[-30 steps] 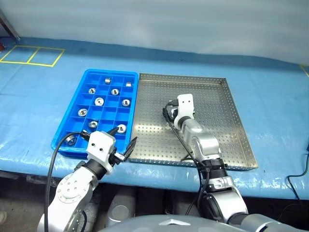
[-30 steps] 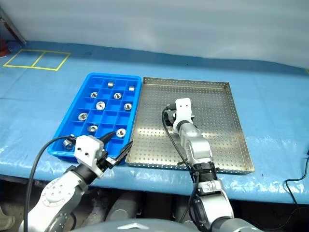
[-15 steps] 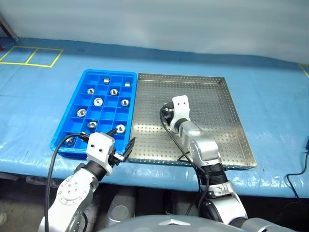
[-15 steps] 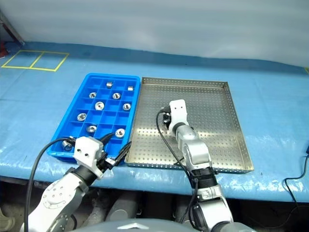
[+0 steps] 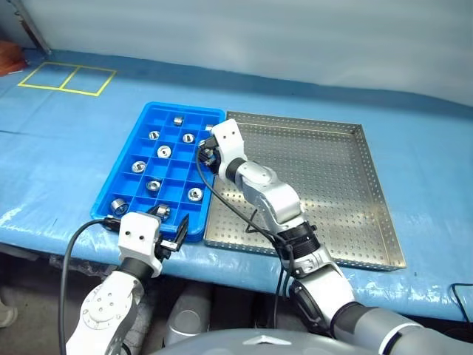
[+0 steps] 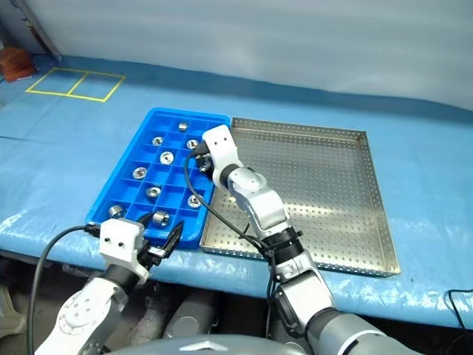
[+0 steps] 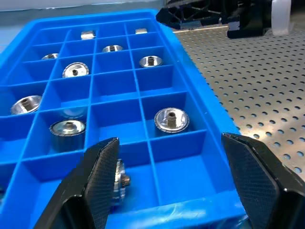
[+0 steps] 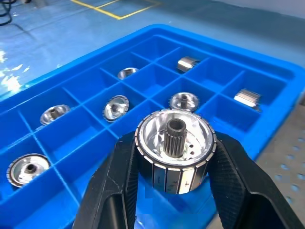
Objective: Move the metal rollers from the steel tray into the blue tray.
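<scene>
Gripping one metal roller (image 8: 173,147) between its two black fingers (image 8: 116,186), the right hand (image 5: 208,157) hangs over the blue tray's (image 5: 122,174) right-hand column, by my reading so the piece can drop into an empty compartment. Other rollers (image 7: 171,119) already sit singly in the grid. Beside it the steel tray (image 5: 384,185) looks bare. Near the tray's front edge, the left hand (image 7: 178,183) waits spread wide, holding nothing.

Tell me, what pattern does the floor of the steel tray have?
The steel tray has a floor of tiny round holes in regular rows, best seen in the left wrist view.
</scene>
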`<state>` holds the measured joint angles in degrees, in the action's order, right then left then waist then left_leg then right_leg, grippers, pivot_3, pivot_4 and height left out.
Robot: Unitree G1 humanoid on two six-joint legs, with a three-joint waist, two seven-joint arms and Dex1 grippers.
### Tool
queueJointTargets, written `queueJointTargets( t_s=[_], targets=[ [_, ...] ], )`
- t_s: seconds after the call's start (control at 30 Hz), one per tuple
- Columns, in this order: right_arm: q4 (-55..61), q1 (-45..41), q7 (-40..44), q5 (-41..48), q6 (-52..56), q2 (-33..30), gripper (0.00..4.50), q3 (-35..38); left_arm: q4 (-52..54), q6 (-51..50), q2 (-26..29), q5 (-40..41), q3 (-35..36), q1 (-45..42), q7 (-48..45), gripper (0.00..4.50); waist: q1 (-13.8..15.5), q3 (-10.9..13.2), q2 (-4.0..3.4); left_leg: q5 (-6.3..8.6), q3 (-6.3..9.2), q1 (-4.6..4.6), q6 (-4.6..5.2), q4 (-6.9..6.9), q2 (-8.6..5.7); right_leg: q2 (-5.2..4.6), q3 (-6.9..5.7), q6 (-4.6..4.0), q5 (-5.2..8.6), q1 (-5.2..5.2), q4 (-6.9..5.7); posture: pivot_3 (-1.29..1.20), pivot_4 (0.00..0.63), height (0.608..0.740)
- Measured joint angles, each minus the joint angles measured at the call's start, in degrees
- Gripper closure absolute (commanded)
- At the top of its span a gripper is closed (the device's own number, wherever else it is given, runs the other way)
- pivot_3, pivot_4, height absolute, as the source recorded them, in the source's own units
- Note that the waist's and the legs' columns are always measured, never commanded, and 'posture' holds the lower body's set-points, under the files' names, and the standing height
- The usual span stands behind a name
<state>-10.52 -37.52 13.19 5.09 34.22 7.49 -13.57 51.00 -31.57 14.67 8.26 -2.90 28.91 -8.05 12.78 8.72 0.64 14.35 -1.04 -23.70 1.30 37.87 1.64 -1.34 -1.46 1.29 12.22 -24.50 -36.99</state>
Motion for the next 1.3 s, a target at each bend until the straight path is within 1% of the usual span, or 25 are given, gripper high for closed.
queueJointTargets(
  t_s=[0.3, 0.5, 0.67, 0.93, 1.0, 1.17, 1.2, 1.3],
  targets=[
    [-9.21, -1.18, 2.93, 0.00, -4.79, 0.15, 2.80, 0.04, 1.01, 2.18, -1.17, -1.49, 0.52, 3.26, 1.76, 0.77, 7.47, 0.00, 0.00, 0.02, -0.08, -0.10, -0.03, -0.01, -0.02, 0.01, -0.17, -0.09, 0.07, -0.12, 0.02, 0.61, 0.150, 0.740],
    [-11.29, -1.67, 2.36, -0.29, -6.20, -0.01, 2.80, 0.89, 1.01, 2.44, -1.00, -1.51, 0.51, 3.86, 1.28, 0.77, 11.24, 0.00, 0.00, 0.07, -0.18, -0.16, -0.11, 0.00, -0.02, 0.01, -0.34, -0.12, 0.10, -0.17, 0.07, 0.58, 0.150, 0.740],
    [-11.19, -1.61, 1.83, -0.38, -6.18, -0.35, 2.80, 1.38, 1.00, 2.98, -0.75, -1.27, 0.52, 2.77, 0.03, 0.77, 12.60, 0.00, -0.01, 0.09, -0.15, -0.19, -0.15, 0.01, -0.03, 0.01, -0.44, -0.14, 0.12, -0.19, 0.09, 0.54, 0.150, 0.740],
    [-6.73, 0.66, 1.82, -0.41, -3.88, -3.05, 2.80, 2.20, 0.84, 3.05, -0.45, -0.82, 0.55, 0.46, -1.64, 0.77, 13.04, -0.01, -0.01, 0.11, -0.16, -0.25, -0.18, 0.01, -0.02, 0.04, -0.47, -0.14, 0.12, -0.18, 0.08, 0.51, 0.150, 0.740],
    [-6.20, 0.86, 1.82, -0.42, -3.32, -3.62, 2.04, 2.61, 0.69, 2.98, -0.45, -0.69, 0.54, -0.21, -1.99, 0.77, 13.03, -0.01, -0.01, 0.11, -0.15, -0.25, -0.19, 0.02, -0.01, 0.07, -0.49, -0.15, 0.12, -0.18, 0.07, 0.50, 0.150, 0.740],
    [-3.72, 2.16, 1.91, -0.41, -1.25, -3.91, 0.40, 2.68, 0.63, 2.76, -0.45, -0.42, 0.51, -0.94, -2.15, 0.77, 12.58, -0.01, -0.02, 0.11, -0.14, -0.24, -0.19, 0.02, -0.01, 0.07, -0.49, -0.16, 0.13, -0.16, 0.07, 0.48, 0.150, 0.740],
    [-3.12, 2.55, 1.92, -0.42, -1.01, -3.96, 0.13, 2.52, 0.63, 2.65, -0.44, -0.39, 0.51, -1.09, -2.18, 0.77, 12.43, -0.01, -0.02, 0.11, -0.14, -0.25, -0.19, 0.02, -0.01, 0.07, -0.49, -0.16, 0.13, -0.15, 0.07, 0.47, 0.150, 0.740],
    [1.30, 3.32, 2.47, -0.28, 0.74, -4.58, 0.13, 1.79, 0.29, 2.06, 0.26, -0.35, 0.46, -1.84, -2.88, 0.77, 11.81, -0.01, -0.02, 0.11, -0.11, -0.26, -0.19, 0.07, -0.01, 0.07, -0.52, -0.16, 0.12, -0.14, 0.07, 0.43, 0.150, 0.740]
  ],
)
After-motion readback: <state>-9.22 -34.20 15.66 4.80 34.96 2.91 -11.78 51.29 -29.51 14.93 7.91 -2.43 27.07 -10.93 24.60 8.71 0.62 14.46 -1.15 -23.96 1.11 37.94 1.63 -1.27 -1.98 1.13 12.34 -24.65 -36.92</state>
